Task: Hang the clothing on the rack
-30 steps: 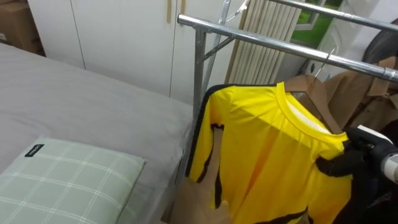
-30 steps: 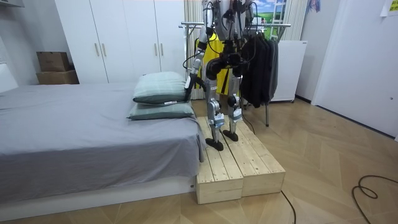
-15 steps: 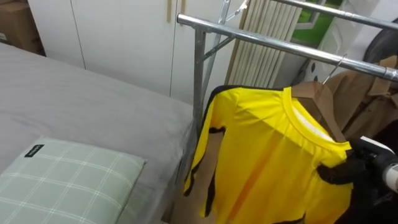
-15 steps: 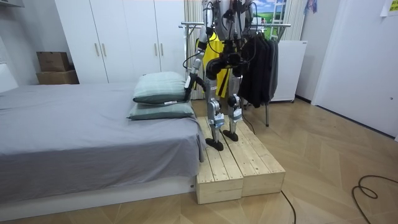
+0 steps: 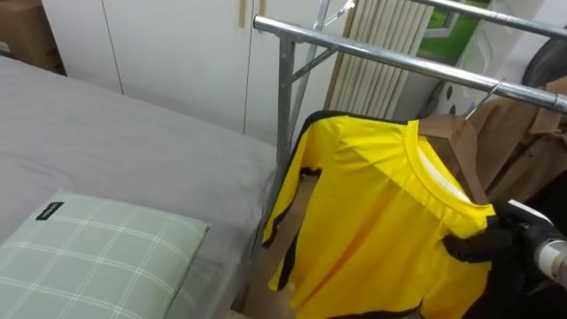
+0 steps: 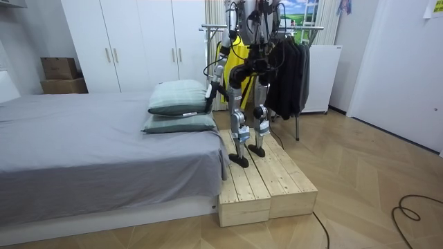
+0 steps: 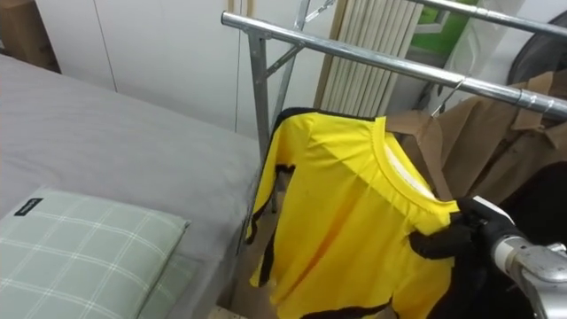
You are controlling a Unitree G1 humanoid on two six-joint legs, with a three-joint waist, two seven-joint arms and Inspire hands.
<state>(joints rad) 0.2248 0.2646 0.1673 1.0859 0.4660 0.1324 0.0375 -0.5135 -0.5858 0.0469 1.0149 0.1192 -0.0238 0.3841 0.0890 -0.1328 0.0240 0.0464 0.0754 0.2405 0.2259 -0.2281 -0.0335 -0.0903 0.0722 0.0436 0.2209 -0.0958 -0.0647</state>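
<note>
A yellow shirt (image 5: 372, 213) with black trim hangs spread out just below the metal rail (image 5: 390, 58) of the clothes rack. My right hand (image 5: 478, 244) comes in from the right, its dark fingers curled on the shirt's right shoulder below the collar. The shirt's left shoulder sits close to the rack's upright post (image 5: 285, 97). A hanger inside the shirt cannot be made out. In the room view I stand on a wooden platform (image 6: 270, 187) facing the rack, and my left hand (image 6: 208, 95) hangs low beside the pillows.
Brown garments (image 5: 505, 133) hang on a hanger from the rail right behind the shirt, with dark clothes further right. To my left lie a grey bed (image 5: 106, 142) and a green checked pillow (image 5: 89, 257). White wardrobe doors (image 5: 159, 44) stand behind.
The yellow shirt hangs about where it did before, with my right hand still holding its shoulder.
</note>
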